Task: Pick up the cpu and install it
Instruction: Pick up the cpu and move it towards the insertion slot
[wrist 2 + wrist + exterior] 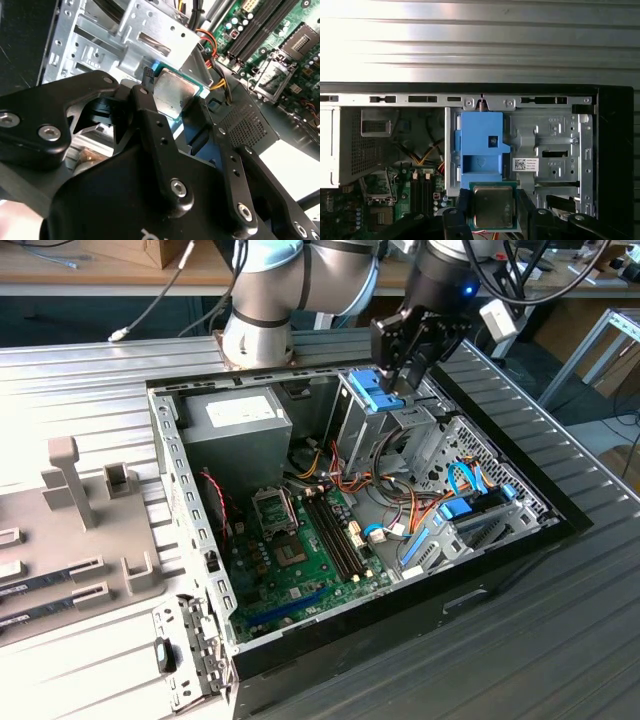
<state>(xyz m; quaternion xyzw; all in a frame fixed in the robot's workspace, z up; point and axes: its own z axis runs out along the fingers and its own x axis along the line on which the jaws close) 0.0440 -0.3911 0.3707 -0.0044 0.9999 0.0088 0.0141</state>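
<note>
Pincer (408, 375): 1, clamped on cpu edges.
Cpu (493, 206): 1, silver top, green rim, by blue bracket (480, 145).
Socket (275, 508): 1, on mobo, 7-8 o'clock from pincer, exterior view.

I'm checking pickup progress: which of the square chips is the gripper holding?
The silvery metal-topped square chip with a thin green rim, clamped in the black gripper. The dark square socket sits flat on the green motherboard.
</note>
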